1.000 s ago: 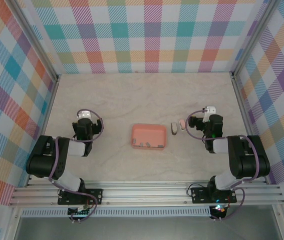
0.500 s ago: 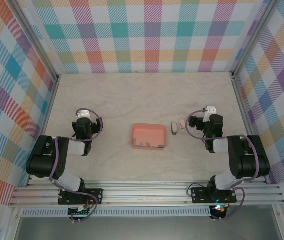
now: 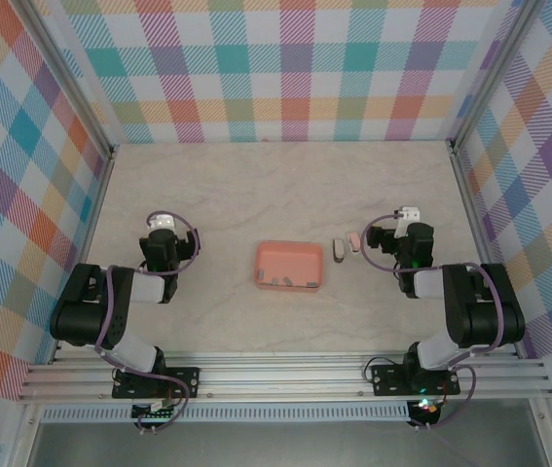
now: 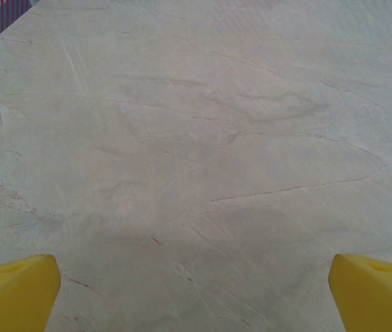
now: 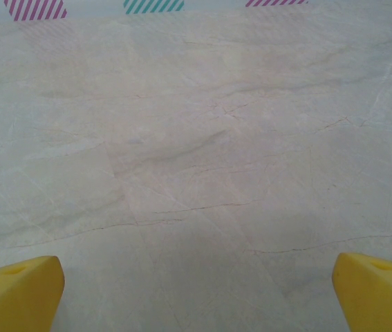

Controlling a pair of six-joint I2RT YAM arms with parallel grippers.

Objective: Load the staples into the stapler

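A salmon-pink tray [image 3: 290, 259] lies mid-table, and the staples [image 3: 277, 282] are tiny dark strips along its near inner edge. Just right of the tray is the stapler [image 3: 340, 251], a very small grey piece with a pink piece [image 3: 354, 240] beside it. My left gripper [image 3: 163, 225] hangs left of the tray, well apart from it. My right gripper [image 3: 409, 214] is just right of the stapler. In the wrist views the left gripper [image 4: 196, 297] and the right gripper [image 5: 196, 294] are open wide over bare tabletop, with yellow fingertips [image 4: 16, 290] [image 5: 379, 290] in the bottom corners and nothing between them.
The table is pale marble-patterned, closed in by plaid walls [image 3: 285, 68] at the back and both sides. Aluminium rails [image 3: 285, 375] carry the arm bases along the near edge. Open tabletop stretches behind the tray toward the back wall.
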